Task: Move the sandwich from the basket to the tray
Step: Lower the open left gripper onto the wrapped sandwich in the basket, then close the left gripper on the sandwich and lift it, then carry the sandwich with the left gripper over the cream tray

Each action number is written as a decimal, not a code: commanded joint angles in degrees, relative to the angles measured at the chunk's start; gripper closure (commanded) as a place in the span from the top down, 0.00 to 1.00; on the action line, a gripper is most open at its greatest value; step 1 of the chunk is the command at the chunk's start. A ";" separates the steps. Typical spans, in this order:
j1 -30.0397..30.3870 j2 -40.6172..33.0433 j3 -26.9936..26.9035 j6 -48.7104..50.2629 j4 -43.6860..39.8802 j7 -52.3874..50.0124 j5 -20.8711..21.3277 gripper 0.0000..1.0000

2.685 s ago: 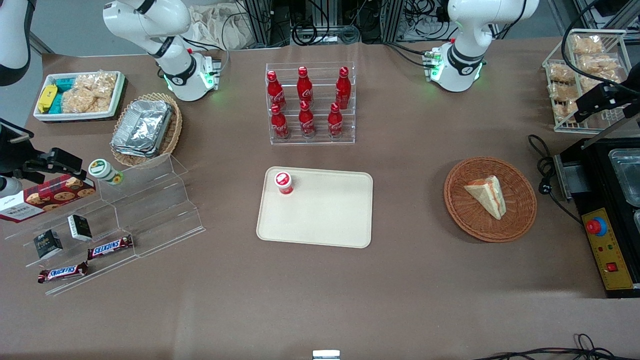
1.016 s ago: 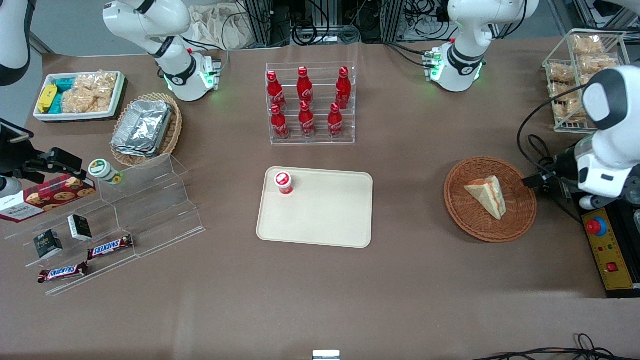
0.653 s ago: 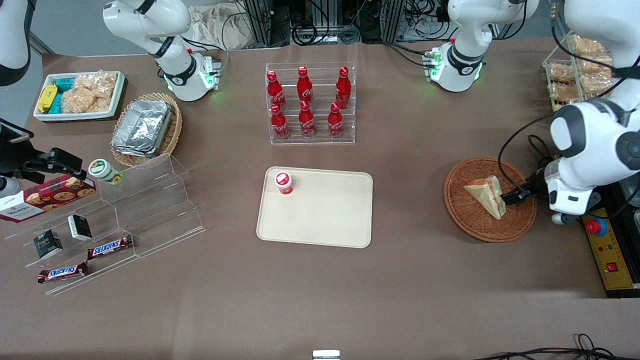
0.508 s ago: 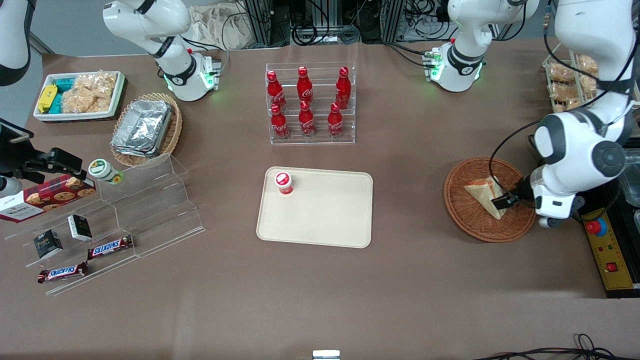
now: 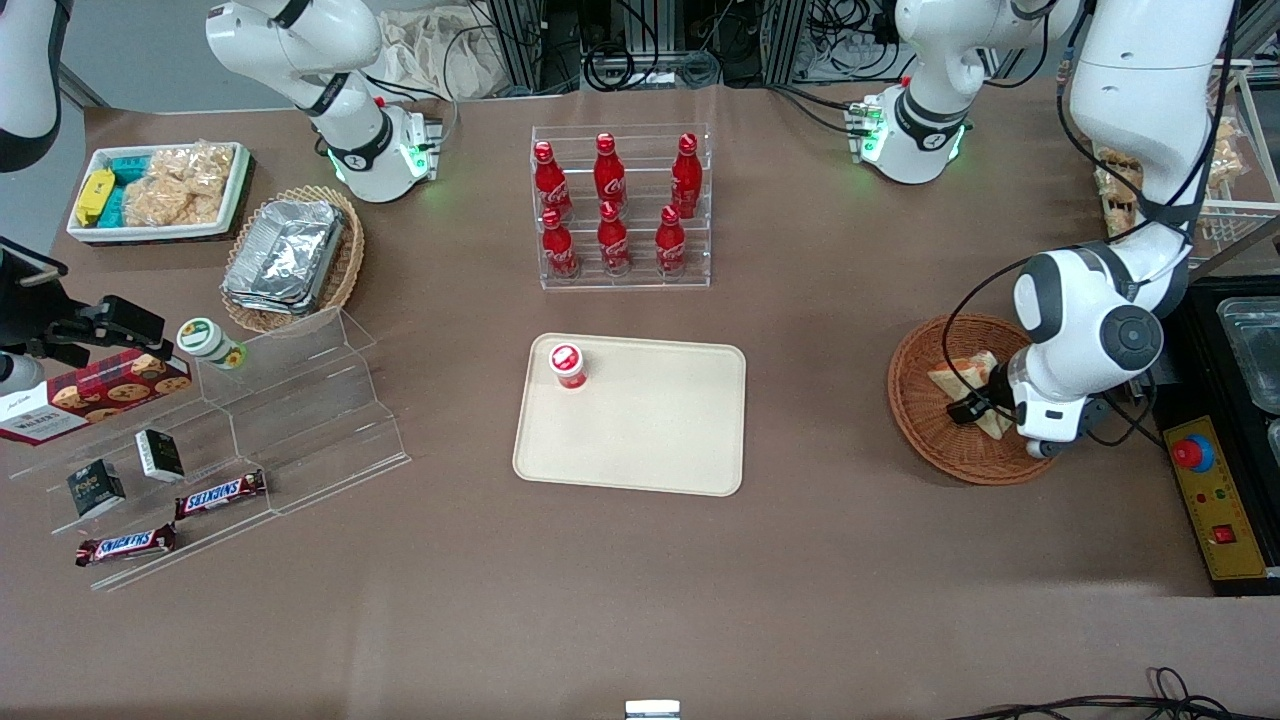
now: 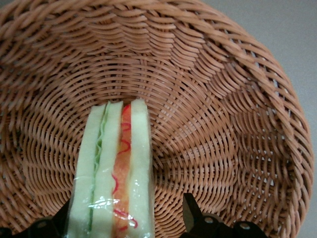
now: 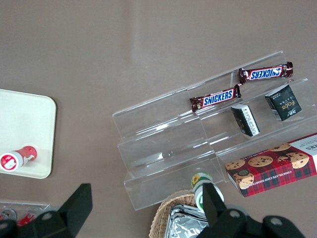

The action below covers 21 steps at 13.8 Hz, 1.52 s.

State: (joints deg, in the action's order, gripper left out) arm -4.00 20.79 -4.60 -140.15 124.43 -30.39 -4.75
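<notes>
— Sandwich (image 6: pixel 115 173) placement, going from the big items down?
— Cream tray (image 5: pixel 640 440) mid-table; wicker basket (image 5: pixel 925 420) toward the working arm's end, the wedge lying in it.
— And the gripper (image 6: pixel 124 223)?
— Low in the basket, fingers (image 6: pixel 190 210) spread either side of the sandwich, not clamped.

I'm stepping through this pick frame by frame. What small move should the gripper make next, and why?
Probably lower a little farther and close. The gripper is open over the basket, its fingers standing on either side of the sandwich without visibly pressing it. The sandwich lies in the basket, and the tray holds only a small red-capped bottle near one corner, so there is room.
</notes>
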 commanded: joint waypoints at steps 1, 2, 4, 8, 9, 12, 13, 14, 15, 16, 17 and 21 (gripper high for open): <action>-0.75 -0.84 -0.50 -0.39 0.82 -0.20 -0.17 0.42; -0.75 -1.02 -0.58 -0.30 0.82 -0.11 0.01 0.30; -0.75 -1.63 -0.58 1.44 0.47 0.06 0.36 0.21; -0.75 -7.07 -0.50 11.44 -4.87 0.06 4.04 0.21; -0.84 -9.00 -0.41 15.04 -6.90 0.06 5.09 0.21; -1.63 -15.59 1.69 25.85 -12.52 0.15 8.18 0.23; -1.63 -17.78 3.18 29.89 -14.63 0.15 8.18 0.23; -1.63 -19.72 4.94 33.32 -16.48 0.15 8.27 0.23; -1.63 -21.57 6.26 36.84 -18.67 0.15 8.27 0.23; -1.63 -22.63 7.49 40.88 -21.48 0.06 8.27 0.23; -1.63 -22.81 9.50 45.09 -24.99 -0.02 8.36 0.23; -1.63 -22.55 18.28 54.97 -34.24 -4.04 8.36 0.24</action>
State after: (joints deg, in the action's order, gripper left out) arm -5.53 -3.32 9.66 -88.59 94.21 -31.32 2.62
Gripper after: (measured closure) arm 0.762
